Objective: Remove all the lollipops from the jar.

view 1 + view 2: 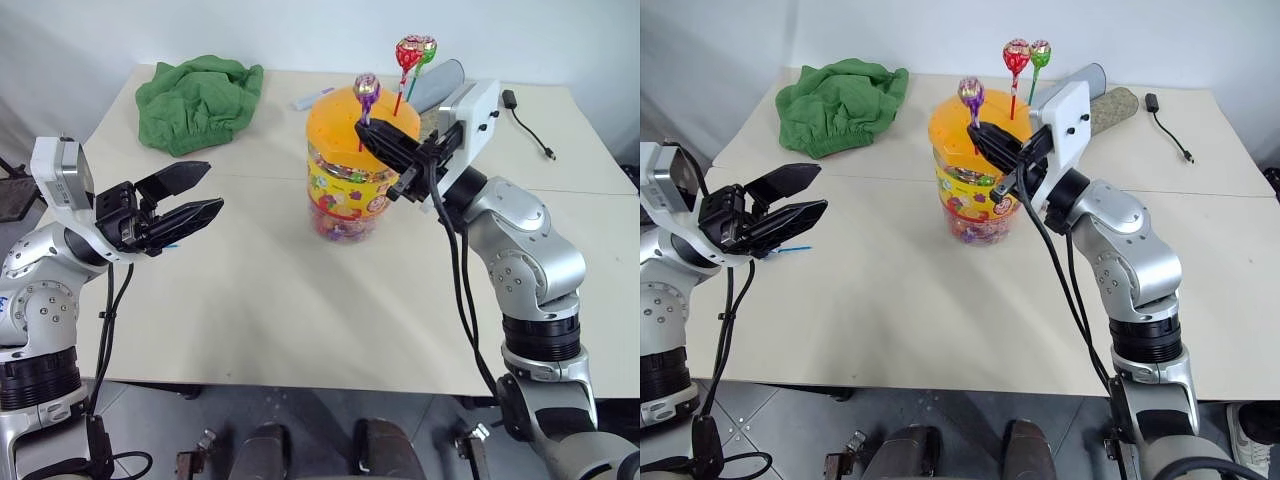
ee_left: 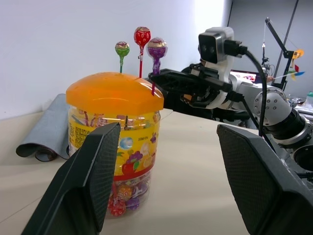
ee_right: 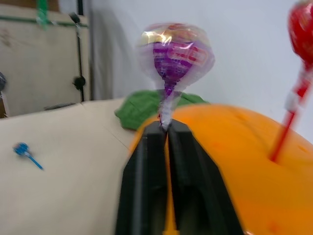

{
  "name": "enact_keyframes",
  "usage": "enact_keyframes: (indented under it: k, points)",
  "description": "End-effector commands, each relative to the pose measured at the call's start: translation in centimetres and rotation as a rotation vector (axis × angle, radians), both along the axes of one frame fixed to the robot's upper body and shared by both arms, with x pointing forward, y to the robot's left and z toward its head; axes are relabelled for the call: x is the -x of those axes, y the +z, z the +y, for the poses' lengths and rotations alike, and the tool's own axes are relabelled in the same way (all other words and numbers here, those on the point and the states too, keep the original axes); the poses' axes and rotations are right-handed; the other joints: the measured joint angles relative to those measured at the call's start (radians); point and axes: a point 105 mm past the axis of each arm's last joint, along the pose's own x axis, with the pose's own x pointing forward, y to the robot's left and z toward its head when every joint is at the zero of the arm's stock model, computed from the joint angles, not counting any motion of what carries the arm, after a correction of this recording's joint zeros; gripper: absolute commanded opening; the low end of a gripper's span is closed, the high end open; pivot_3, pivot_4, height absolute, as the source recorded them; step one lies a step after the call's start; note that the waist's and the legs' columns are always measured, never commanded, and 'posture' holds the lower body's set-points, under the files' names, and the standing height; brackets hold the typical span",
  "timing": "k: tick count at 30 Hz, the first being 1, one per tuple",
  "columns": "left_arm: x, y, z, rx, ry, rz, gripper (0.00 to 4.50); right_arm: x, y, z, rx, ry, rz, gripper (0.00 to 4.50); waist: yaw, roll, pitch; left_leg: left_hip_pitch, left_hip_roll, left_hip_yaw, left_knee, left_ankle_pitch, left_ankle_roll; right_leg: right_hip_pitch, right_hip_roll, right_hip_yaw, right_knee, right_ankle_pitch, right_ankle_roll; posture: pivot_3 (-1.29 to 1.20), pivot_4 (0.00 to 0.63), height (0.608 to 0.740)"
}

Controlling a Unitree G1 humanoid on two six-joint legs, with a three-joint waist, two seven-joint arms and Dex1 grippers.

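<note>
four lollipops in all: three stand upright in the orange lid at upper centre of the head view, one purple lollipop (image 1: 367,87), one red lollipop (image 1: 409,52) and one green lollipop (image 1: 1040,50), and one blue lollipop (image 1: 795,249) lies on the table at the left. one jar (image 1: 348,175). one green cloth (image 1: 197,100), upper left. one grey tube (image 1: 437,83), upper right. one black cable (image 1: 527,124), far upper right. one table (image 1: 280,300). two grippers: left gripper (image 1: 195,192), right gripper (image 1: 368,135).

- The red lollipop (image 3: 302,34) is blurred and cut off by the right wrist view's edge.
- The purple lollipop's (image 3: 175,53) stick is hidden between the right hand's (image 3: 166,128) fingers.
- The blue lollipop (image 3: 22,150) on the worktop (image 3: 63,196) looks, perhaps, wrapped; too small to tell.
</note>
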Motion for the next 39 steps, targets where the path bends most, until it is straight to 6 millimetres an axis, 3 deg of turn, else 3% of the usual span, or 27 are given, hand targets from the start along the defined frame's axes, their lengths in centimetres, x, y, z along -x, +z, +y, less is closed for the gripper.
enact_keyframes:
  k: [1, 5, 8, 10, 12, 14, 20, 23, 25, 29, 30, 32, 34, 39]
  points:
    - [0.0, 1.0, -0.2, 0.002, -0.008, -0.062, 3.37, 1.8, 3.0, -2.2, -0.13, 0.043, -0.129, 0.03, 0.002, 0.0, 0.0, 0.0, 0.0, 0.0, 0.0, 0.0, 0.0, 0.0, 0.0, 0.0, 0.0, 0.0, 0.0, 0.0, 0.15, 0.74]
    - [-0.2, 1.0, -0.6, -0.004, -0.028, -0.084, 3.37, 3.0, 3.7, -7.1, -0.174, -0.036, -0.182, 0.03, 0.012, 0.0, 0.0, 0.0, 0.0, -0.002, 0.001, 0.0, 0.0, 0.002, -0.001, 0.0, 0.0, 0.0, 0.0, 0.0, 0.15, 0.74]
    - [-0.2, 1.0, -1.0, -0.016, -0.053, -0.109, 3.37, 2.1, 1.8, -11.8, -0.043, -0.25, -0.093, 0.03, 0.018, 0.0, 0.0, 0.0, -0.001, 0.0, 0.0, -0.001, 0.001, 0.002, -0.001, 0.0, -0.001, 0.0, 0.0, 0.0, 0.15, 0.74]
    - [-0.1, 0.3, -1.7, -0.056, -0.095, -0.098, 3.37, 1.6, -1.8, -16.2, 0.127, -0.433, 0.112, 0.03, 0.03, 0.0, 0.0, 0.0, -0.002, 0.001, -0.001, -0.001, 0.001, 0.002, -0.001, -0.001, -0.003, 0.0, 0.0, 0.0, 0.15, 0.74]
    - [-0.1, -0.2, -2.0, -0.08, -0.115, -0.094, 3.37, 1.8, -4.2, -18.2, 0.256, -0.509, 0.24, 0.03, 0.031, 0.0, 0.0, 0.0, -0.002, 0.002, -0.001, -0.001, 0.001, 0.002, -0.001, -0.001, -0.003, 0.0, 0.0, 0.0, 0.15, 0.74]
    - [-0.2, -1.1, -2.4, -0.117, -0.145, -0.082, 3.37, 2.1, -8.5, -20.8, 0.362, -0.617, 0.405, 0.03, 0.029, 0.0, 0.0, 0.0, -0.002, 0.004, -0.001, -0.001, 0.001, 0.002, -0.001, 0.0, -0.005, 0.0, 0.0, 0.0, 0.15, 0.74]
    - [-0.5, -1.9, -2.8, -0.17, -0.162, -0.09, 3.37, 3.0, -14.9, -23.4, 0.468, -0.681, 0.678, 0.03, 0.024, 0.0, 0.0, 0.001, -0.001, 0.01, 0.0, -0.001, 0.001, 0.001, 0.0, 0.003, -0.005, 0.0, -0.001, 0.0, 0.15, 0.74]
    - [-0.5, -1.8, -2.9, -0.172, -0.159, -0.094, 3.37, 3.4, -15.9, -23.3, 0.453, -0.622, 0.735, 0.7, 0.03, 0.0, 0.0, 0.001, 0.0, 0.009, 0.001, -0.001, 0.001, 0.001, -0.001, 0.002, -0.005, 0.0, -0.001, 0.0, 0.15, 0.74]
    - [-0.4, -1.6, -2.9, -0.169, -0.154, -0.098, 3.37, 3.4, -15.5, -22.9, 0.459, -0.58, 0.71, 1.37, 0.031, 0.0, 0.0, 0.0, 0.001, 0.009, 0.002, -0.001, 0.002, 0.002, -0.001, 0.002, -0.005, 0.0, -0.001, 0.0, 0.15, 0.74]
    - [-0.5, -0.9, -2.3, -0.122, -0.109, -0.106, 3.37, 2.3, -8.6, -19.7, 0.356, -0.426, 0.307, 2.71, 0.027, 0.001, 0.0, 0.0, 0.0, 0.008, 0.003, -0.001, 0.002, 0.002, -0.001, 0.002, -0.005, 0.0, -0.001, 0.0, 0.15, 0.74]
    - [-0.6, -0.8, -2.2, -0.107, -0.098, -0.108, 3.37, 2.3, -7.4, -18.9, 0.322, -0.388, 0.248, 2.71, 0.025, 0.001, 0.0, 0.0, 0.0, 0.009, 0.003, -0.001, 0.002, 0.002, -0.001, 0.002, -0.005, 0.0, -0.001, 0.0, 0.15, 0.74]
    - [-0.8, -0.4, -1.8, -0.064, -0.074, -0.102, 3.37, 2.8, -3.7, -14.7, 0.225, -0.188, 0.098, 2.71, 0.022, 0.001, 0.0, 0.0, 0.001, 0.009, 0.003, -0.001, 0.002, 0.002, 0.0, 0.002, -0.005, 0.0, -0.001, 0.0, 0.15, 0.74]
    - [-1.0, -0.1, -1.6, -0.024, -0.053, -0.098, 3.37, 2.9, -1.6, -11.4, 0.169, -0.065, 0.022, 2.71, 0.019, 0.001, 0.0, 0.0, 0.002, 0.007, 0.004, -0.001, 0.001, 0.002, 0.001, 0.002, -0.005, 0.001, -0.001, 0.0, 0.15, 0.74]
    - [-1.4, 0.0, -1.6, 0.001, -0.032, -0.09, 3.37, 1.2, 0.4, -7.6, 0.162, -0.033, 0.005, 2.71, 0.03, 0.001, 0.0, -0.001, 0.002, 0.002, 0.007, -0.002, 0.001, 0.002, 0.0, 0.001, -0.003, 0.001, -0.001, 0.0, 0.15, 0.74]
